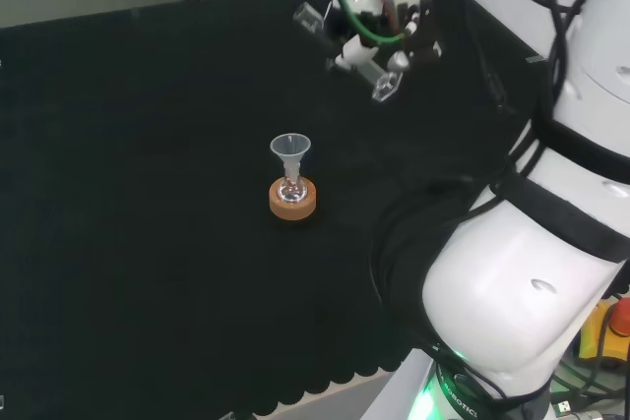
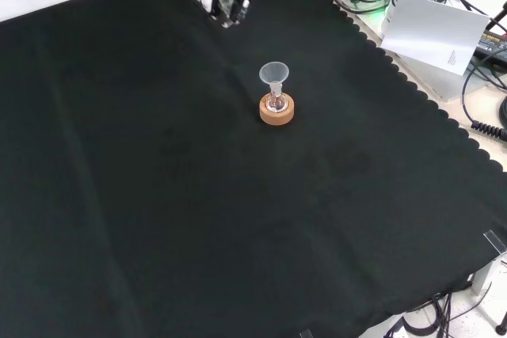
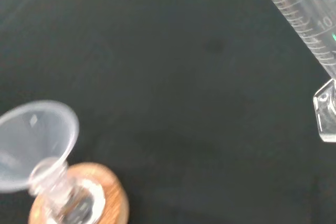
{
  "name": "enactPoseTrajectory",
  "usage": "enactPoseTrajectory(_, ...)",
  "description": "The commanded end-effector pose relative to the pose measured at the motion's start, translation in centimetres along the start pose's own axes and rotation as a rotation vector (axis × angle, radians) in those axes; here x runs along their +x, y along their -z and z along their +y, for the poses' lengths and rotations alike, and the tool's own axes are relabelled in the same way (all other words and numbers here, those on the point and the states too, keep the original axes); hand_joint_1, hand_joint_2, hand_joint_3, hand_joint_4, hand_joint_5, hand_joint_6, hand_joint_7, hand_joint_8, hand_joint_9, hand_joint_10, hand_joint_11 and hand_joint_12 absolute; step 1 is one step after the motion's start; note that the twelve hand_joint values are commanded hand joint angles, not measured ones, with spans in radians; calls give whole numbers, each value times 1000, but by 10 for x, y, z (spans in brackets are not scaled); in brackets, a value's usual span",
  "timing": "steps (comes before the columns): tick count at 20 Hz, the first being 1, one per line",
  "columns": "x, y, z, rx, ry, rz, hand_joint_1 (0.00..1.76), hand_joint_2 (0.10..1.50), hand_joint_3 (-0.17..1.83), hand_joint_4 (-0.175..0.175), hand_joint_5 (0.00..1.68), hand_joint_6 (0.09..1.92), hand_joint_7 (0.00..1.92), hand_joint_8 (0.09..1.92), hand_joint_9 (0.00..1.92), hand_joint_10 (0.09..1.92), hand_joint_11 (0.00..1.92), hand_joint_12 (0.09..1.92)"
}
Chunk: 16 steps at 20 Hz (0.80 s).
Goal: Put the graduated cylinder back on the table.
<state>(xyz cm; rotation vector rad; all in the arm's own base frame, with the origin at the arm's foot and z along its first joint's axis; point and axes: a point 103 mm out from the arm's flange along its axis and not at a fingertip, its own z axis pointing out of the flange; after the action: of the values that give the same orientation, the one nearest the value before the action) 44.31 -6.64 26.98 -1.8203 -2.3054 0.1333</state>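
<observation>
Three views, one shared funnel (image 1: 290, 148)

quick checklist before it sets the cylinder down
1. Cylinder held in the hand: ok.
2. Cylinder upright for placing: not ok, it lies tilted, base toward the arm in the head view.
3. Cloth below the hand bare: ok.
4. Clear of the funnel on its cork ring: ok, well apart.
5. Base near the cloth: not ok, held above it.
6. Cylinder empty: cannot tell.

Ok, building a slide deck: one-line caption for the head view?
The hand holds a tilted graduated cylinder above the black cloth, beyond a funnel on a cork ring.
</observation>
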Motion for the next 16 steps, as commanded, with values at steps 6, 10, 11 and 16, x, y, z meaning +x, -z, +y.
enactPoseTrajectory(6, -17, -72, 85, -58, 96, 305, 1276, 1070, 2, -175, 1059, 878, 1093, 854, 1476, 87, 1199, 736)
enactPoseTrajectory(10, -20, -76, 97, -73, 93, 331, 1255, 1052, -7, 16, 1107, 874, 1173, 664, 1479, 87, 1202, 738)
enactPoseTrajectory(11, -20, -76, 99, -75, 96, 335, 1254, 1051, -7, 26, 1111, 873, 1178, 652, 1480, 87, 1202, 738)
enactPoseTrajectory(16, -20, -80, 110, -97, 100, 361, 1253, 1050, -8, 34, 1114, 871, 1182, 642, 1480, 87, 1201, 737)
